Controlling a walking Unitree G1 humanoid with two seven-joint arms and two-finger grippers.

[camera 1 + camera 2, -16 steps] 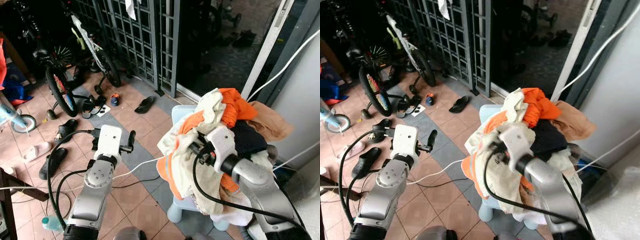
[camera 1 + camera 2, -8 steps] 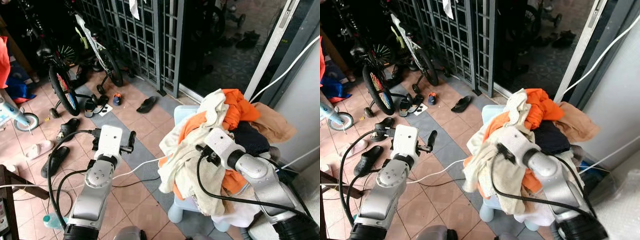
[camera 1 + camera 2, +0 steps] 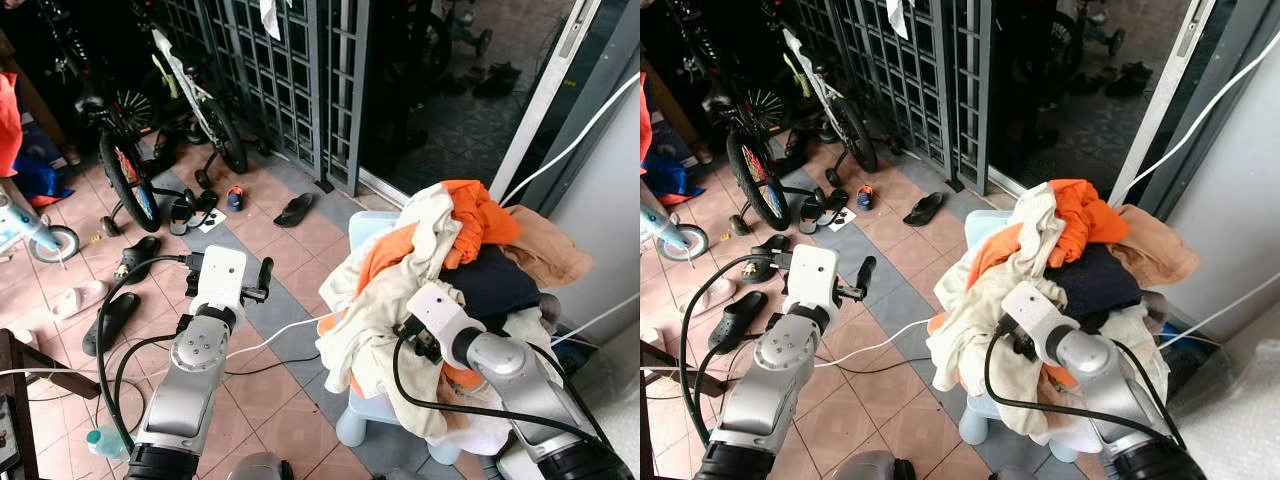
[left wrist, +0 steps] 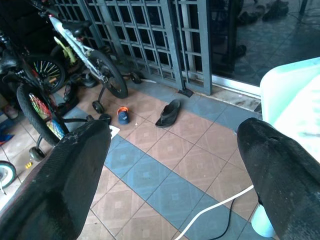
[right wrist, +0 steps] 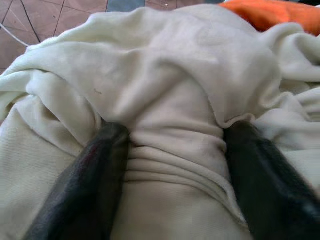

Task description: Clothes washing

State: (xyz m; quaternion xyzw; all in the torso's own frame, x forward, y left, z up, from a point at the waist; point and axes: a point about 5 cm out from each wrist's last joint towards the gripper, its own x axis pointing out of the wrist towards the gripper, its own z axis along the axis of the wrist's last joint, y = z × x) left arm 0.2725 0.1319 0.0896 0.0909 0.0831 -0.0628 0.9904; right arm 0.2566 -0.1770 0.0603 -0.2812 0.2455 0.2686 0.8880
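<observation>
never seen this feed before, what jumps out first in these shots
A heap of laundry in cream, orange and dark cloth, piled on a pale blue stool at the robot's right front. The right gripper is pushed into it, its fingers either side of a bunched fold of cream cloth. The left gripper is held open over the tiled floor, with bicycles and scattered sandals by a metal gate.

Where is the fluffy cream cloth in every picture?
Left eye view: cream cloth draped down the front of the clothes pile on the pale blue stool.
Right eye view: same spot, front of the pile.
Left wrist view: not recognisable; the stool shows at the edge.
Right wrist view: bunched between the right end effector fingers.
Shared landmark: the orange garment.
</observation>
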